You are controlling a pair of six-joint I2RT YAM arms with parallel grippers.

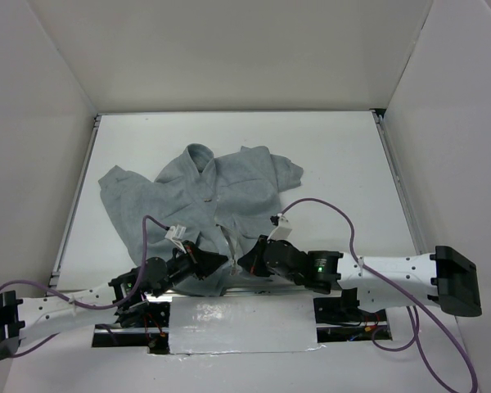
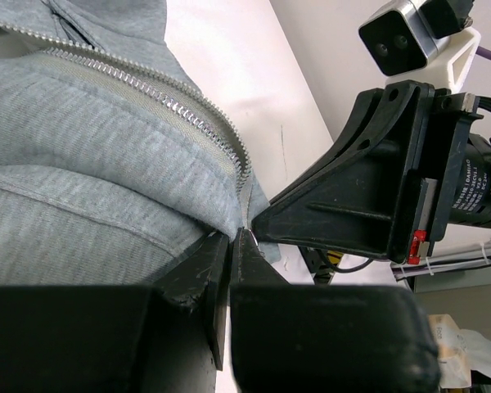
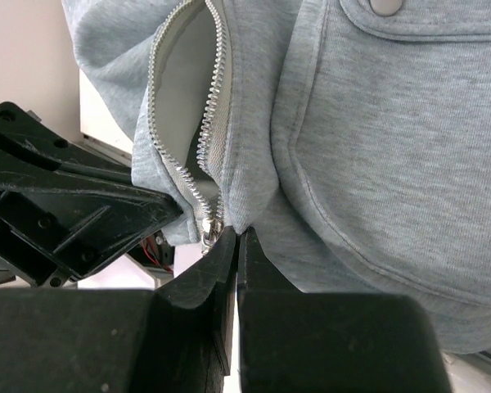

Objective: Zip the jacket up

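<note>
The left gripper (image 2: 231, 241) is seen closed, and a fold of grey fleece is pinched between its fingers right at the lower end of the zipper (image 2: 172, 102). The right gripper (image 3: 236, 237) is closed as well; the bottom edge of the other front panel is held between its two tips, just beside the last teeth of the zipper. In the top view both grippers are found tip to tip, almost touching, at the hem of the jacket (image 1: 204, 192).

The jacket is laid on the white table (image 1: 335, 155), with the collar turned to the far side and the hem at the near edge, close to the bases of the arms. It is rumpled, and one sleeve is spread out to the left. The two rows of teeth are not joined: in the right wrist view they are parted above the grip, and a pale lining is shown between them. A pocket flap (image 3: 409, 24) with a metal snap (image 3: 385, 5) is seen on the panel at the right gripper's side. A purple cable (image 1: 331, 206) is arched over the right arm.
</note>
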